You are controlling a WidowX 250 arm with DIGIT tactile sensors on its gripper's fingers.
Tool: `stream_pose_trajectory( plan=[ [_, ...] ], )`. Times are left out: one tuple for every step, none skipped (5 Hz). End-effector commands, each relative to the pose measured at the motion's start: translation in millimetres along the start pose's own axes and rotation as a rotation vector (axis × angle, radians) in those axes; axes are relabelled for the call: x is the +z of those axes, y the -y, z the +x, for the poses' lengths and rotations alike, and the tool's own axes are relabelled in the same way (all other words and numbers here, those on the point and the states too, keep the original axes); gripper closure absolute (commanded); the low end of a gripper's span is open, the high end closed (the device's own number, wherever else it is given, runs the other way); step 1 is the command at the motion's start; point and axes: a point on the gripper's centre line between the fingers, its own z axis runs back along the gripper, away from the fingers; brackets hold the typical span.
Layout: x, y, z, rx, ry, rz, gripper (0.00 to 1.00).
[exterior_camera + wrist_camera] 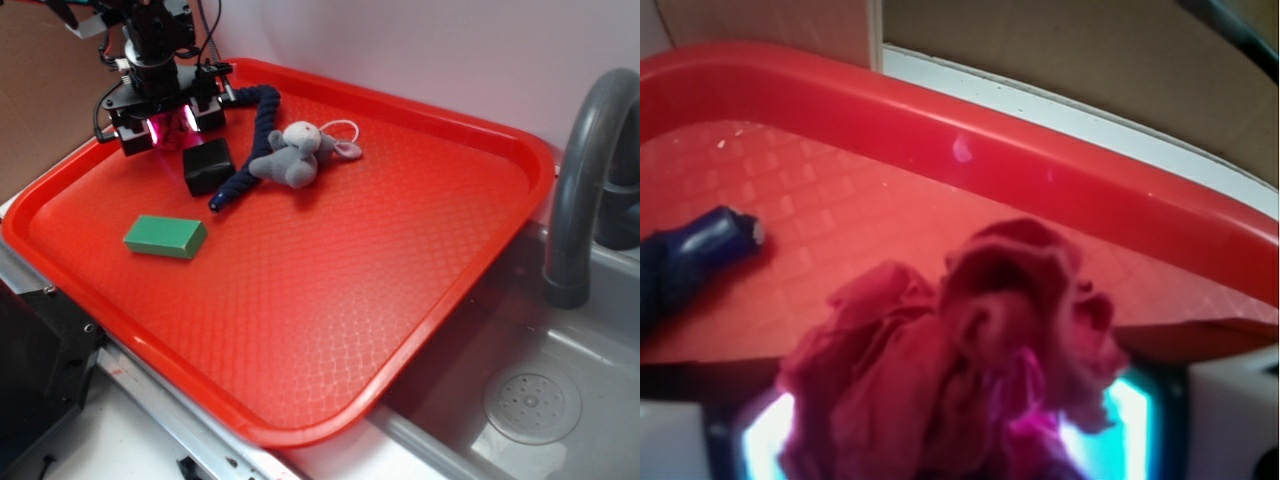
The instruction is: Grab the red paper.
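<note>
- The red paper [970,380] was dark crimson.
- The tray [400,250] was bright red with a diamond-grid texture.
- The block [165,237] was green.
- The plush mouse [295,155] was grey.
- The rope [250,130] was navy.

You had a red tray [420,260] overhanging a grey sink [560,400], whose dark grey faucet [585,170] curved up by the tray's right corner. A green block [165,237] lay flat near the tray's left edge. Toward the far left corner a black block [208,164] sat touching a dark blue rope [250,125], and a grey stuffed mouse [298,153] lay against the rope's right side. The rope's capped end [735,232] showed in your wrist view.
</note>
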Motion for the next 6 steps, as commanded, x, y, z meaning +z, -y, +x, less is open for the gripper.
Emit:
stream_pose_trajectory(
  plan=[
    [38.3, -5.4, 6.8, -0.055, -0.001, -0.063, 1.0],
    [94.1, -6.3, 4.3, -0.207, -0.141, -0.217, 1.0],
    [153.1, -17.6, -7.0, -0.431, -0.224, -0.356, 1.0],
    [190.8, -22.8, -28.6, -0.603, -0.331, -0.451, 1.0],
    [212.5, -32.3, -39.4, -0.658, -0.335, -0.493, 1.0],
    [204.1, -31.7, -42.9, -0.664, -0.321, -0.503, 1.0]
  ],
)
